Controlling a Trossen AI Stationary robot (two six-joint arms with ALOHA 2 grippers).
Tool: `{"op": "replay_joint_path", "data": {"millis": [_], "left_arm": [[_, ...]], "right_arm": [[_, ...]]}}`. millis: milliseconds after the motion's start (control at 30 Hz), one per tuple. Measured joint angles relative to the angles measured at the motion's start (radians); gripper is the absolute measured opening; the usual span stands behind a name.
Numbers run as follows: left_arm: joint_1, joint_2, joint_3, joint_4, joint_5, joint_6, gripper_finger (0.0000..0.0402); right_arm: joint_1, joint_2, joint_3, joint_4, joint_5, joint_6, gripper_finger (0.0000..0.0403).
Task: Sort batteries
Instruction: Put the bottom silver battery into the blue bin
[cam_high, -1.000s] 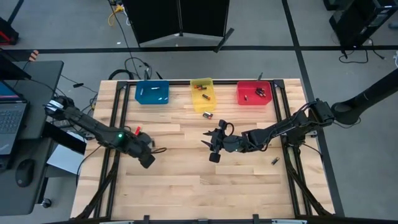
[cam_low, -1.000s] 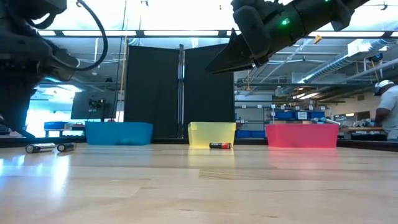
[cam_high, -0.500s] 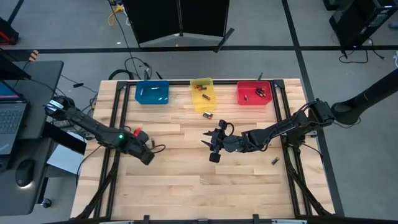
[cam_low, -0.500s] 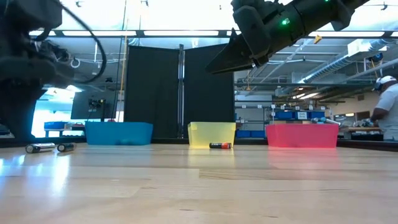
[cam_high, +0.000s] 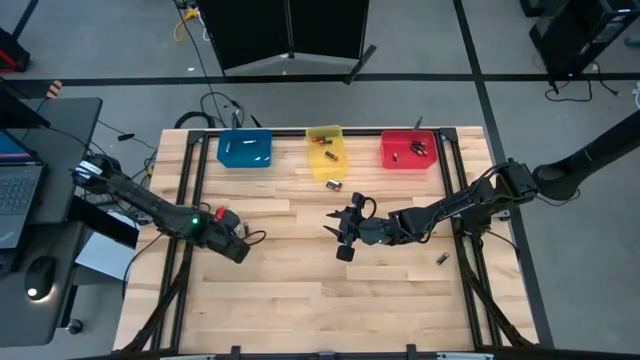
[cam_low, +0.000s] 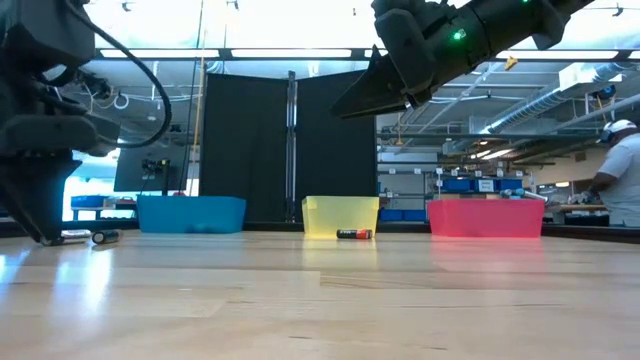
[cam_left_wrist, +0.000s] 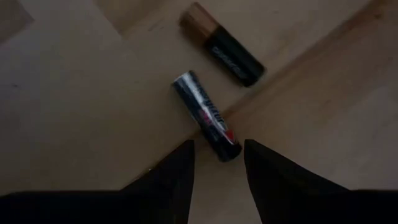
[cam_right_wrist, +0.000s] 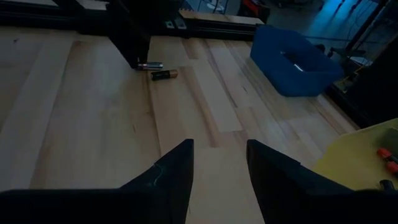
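Observation:
Two batteries lie side by side on the wood at the table's left: a dark silver-ended one (cam_left_wrist: 202, 109) and a copper-topped one (cam_left_wrist: 222, 53); the low view shows them too (cam_low: 100, 237). My left gripper (cam_left_wrist: 219, 152) (cam_high: 240, 250) is open, low over the table, its fingertips either side of the dark battery's near end. My right gripper (cam_high: 345, 232) (cam_right_wrist: 217, 162) hangs open above the table's middle, holding nothing. Another battery (cam_high: 334, 185) lies before the yellow bin (cam_high: 325, 145), and one more (cam_high: 441, 258) lies near the right rail. My left gripper comes from above, its open fingers standing either side of the dark battery's near end (cam_left_wrist: 225, 144), which lies flat on the table. Whether a finger touches it, I cannot tell.
Blue (cam_high: 245, 148), yellow and red (cam_high: 408, 150) bins stand in a row along the far edge, the yellow and red ones with batteries inside. Black rails run down both sides of the table. A person (cam_low: 620, 180) stands in the room beyond.
My left gripper has come down from above to table height at the two batteries on the left, shifting slightly toward the far edge. The batteries have stayed where they were.

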Motion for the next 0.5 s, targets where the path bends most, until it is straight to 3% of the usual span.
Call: {"op": "replay_joint_path", "data": {"millis": [333,500], "left_arm": [[-0.001,-0.005,-0.057,0.034,-0.056,0.019,0.0146],[-0.001,-0.003,-0.061,0.022,-0.078,0.065,0.0109]], "right_arm": [[0.000,0.000,0.000,0.000,0.000,0.000,0.0158],[0.000,0.000,0.000,0.002,0.000,0.000,0.0158]]}}
